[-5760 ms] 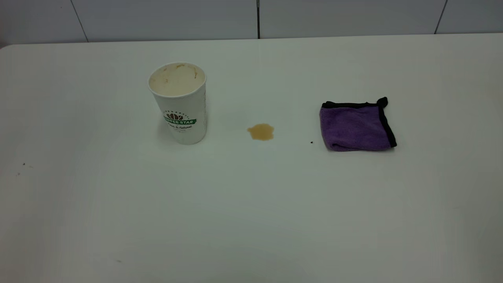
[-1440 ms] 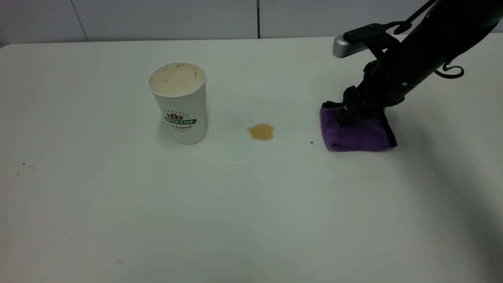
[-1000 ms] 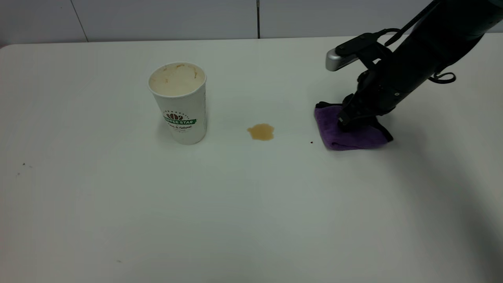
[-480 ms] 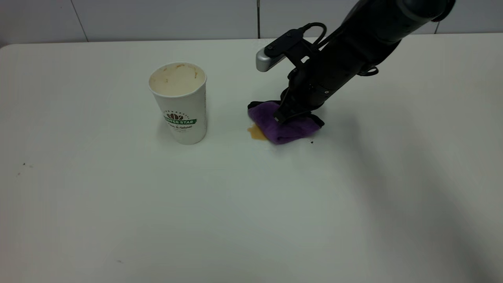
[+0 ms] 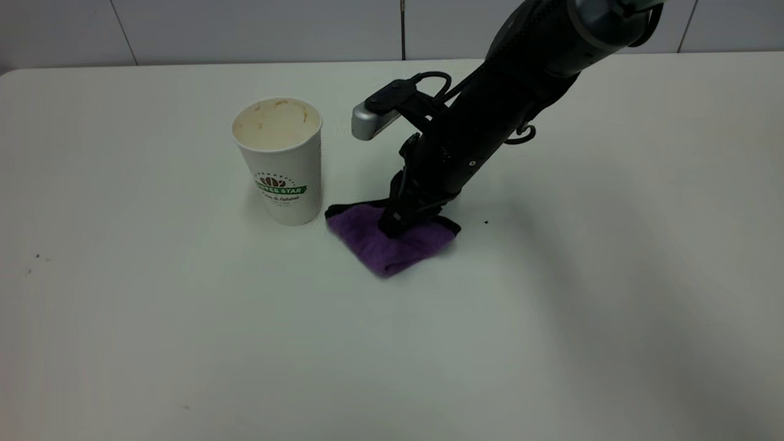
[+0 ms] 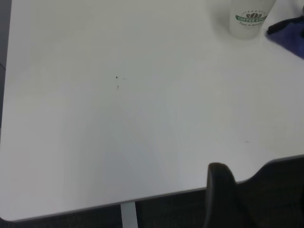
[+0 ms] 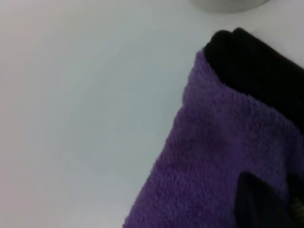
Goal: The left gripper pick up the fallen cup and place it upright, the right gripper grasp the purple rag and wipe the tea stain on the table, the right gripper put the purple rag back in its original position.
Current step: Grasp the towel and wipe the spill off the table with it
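The white "COFFEE STAR" cup [image 5: 278, 162] stands upright on the white table [image 5: 184, 331], left of centre. My right gripper [image 5: 392, 225] is shut on the purple rag [image 5: 383, 244] and presses it on the table just right of the cup's base. The right wrist view shows the rag [image 7: 213, 156] close up with its black trim. The tea stain does not show; the rag and arm cover that area. My left gripper [image 6: 232, 194] hangs off the table's near left edge, far from the cup [image 6: 248, 19], and is out of the exterior view.
A tiny dark speck [image 5: 486, 222] lies right of the rag, and more specks [image 5: 37, 256] lie at the far left. A tiled wall [image 5: 245, 30] runs behind the table. The table's edge [image 6: 142, 198] shows in the left wrist view.
My right gripper came in, took hold of the rag at the right, and dragged it left across the stain to beside the cup. The stain no longer shows. The cup has not moved.
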### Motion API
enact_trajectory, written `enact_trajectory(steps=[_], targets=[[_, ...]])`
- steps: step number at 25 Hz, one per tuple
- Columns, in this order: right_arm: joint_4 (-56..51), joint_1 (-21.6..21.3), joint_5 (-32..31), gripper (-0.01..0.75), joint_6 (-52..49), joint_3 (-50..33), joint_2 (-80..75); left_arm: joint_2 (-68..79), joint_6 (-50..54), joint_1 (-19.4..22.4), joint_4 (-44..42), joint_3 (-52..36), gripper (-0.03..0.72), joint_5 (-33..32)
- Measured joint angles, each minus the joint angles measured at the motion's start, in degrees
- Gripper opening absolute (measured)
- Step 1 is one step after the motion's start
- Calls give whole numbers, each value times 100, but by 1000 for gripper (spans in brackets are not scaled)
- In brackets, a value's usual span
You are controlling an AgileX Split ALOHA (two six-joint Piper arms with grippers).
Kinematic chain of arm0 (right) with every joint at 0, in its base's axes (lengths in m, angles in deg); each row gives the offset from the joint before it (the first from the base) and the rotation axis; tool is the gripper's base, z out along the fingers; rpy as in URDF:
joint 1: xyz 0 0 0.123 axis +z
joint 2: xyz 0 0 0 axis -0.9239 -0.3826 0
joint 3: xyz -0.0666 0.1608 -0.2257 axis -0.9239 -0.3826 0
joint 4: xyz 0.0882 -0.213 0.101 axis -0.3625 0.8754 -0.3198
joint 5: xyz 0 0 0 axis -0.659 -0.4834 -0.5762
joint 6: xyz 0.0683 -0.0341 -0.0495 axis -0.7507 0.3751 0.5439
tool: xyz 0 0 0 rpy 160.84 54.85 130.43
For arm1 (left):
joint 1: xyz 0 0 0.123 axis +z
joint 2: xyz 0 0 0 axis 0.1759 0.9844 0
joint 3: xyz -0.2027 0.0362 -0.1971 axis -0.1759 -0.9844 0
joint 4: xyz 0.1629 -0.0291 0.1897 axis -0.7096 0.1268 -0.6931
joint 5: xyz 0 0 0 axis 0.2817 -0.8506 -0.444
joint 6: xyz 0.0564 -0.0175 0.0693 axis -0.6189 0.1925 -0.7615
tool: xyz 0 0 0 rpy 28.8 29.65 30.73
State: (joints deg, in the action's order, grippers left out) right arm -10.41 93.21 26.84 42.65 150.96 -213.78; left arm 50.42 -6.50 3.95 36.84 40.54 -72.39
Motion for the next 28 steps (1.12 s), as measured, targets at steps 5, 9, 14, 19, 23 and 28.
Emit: enact_trajectory(steps=[5, 9, 14, 19, 23, 28], targets=[[985, 0, -824, 49, -315, 37, 18, 0, 0, 0, 0, 0, 429, 0], [1643, 46, -543, 49, -1536, 44, 91, 0, 0, 0, 0, 0, 429, 0], [2624, -95, 677, 49, -3362, 73, 166, 0, 0, 0, 0, 0, 429, 0], [3556, -558, 1355, 51, -4627, 73, 199, 0, 0, 0, 0, 0, 429, 0], [4157, -1049, 969, 52, -4959, 73, 296, 0, 0, 0, 0, 0, 429, 0], [4343, -1531, -321, 54, -5004, 73, 372, 0, 0, 0, 0, 0, 429, 0]])
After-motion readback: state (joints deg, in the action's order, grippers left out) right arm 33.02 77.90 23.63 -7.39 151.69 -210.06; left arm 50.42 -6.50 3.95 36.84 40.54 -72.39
